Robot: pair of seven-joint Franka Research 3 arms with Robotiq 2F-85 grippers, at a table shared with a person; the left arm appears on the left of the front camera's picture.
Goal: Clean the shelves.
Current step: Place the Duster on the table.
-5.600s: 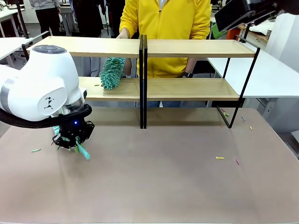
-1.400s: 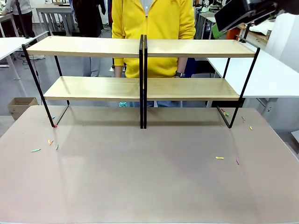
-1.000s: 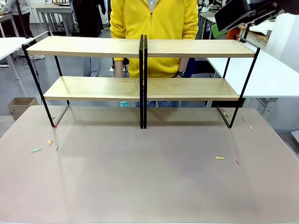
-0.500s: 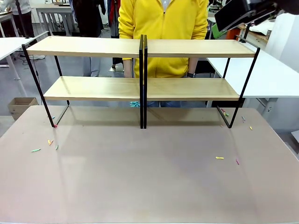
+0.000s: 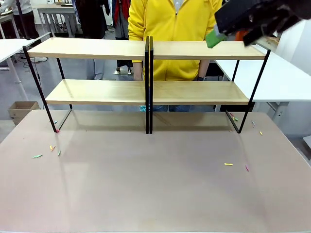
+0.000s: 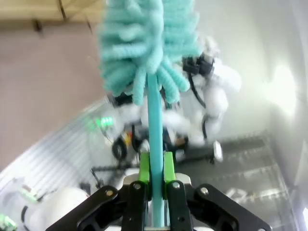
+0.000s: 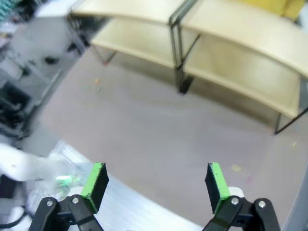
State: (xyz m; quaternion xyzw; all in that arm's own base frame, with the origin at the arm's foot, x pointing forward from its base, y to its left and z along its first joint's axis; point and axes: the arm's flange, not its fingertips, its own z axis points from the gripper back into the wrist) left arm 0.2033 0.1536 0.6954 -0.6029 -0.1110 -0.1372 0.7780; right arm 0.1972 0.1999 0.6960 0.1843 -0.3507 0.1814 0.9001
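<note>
Shelves [image 5: 146,92] bare | left fingers [image 6: 154,185] clamped on teal duster [image 6: 147,48] handle | right fingers [image 7: 156,185] spread wide, empty

The front camera sat high at the table's near edge, facing twelve o'clock across the brown tabletop [image 5: 155,194] at the light wooden two-tier shelves on black frames [image 5: 146,92]. The right wrist camera looked down from high up, sharing those shelves [image 7: 231,53] and tabletop [image 7: 159,130]. The left wrist camera looked close along a teal fluffy duster [image 6: 147,53].
</note>
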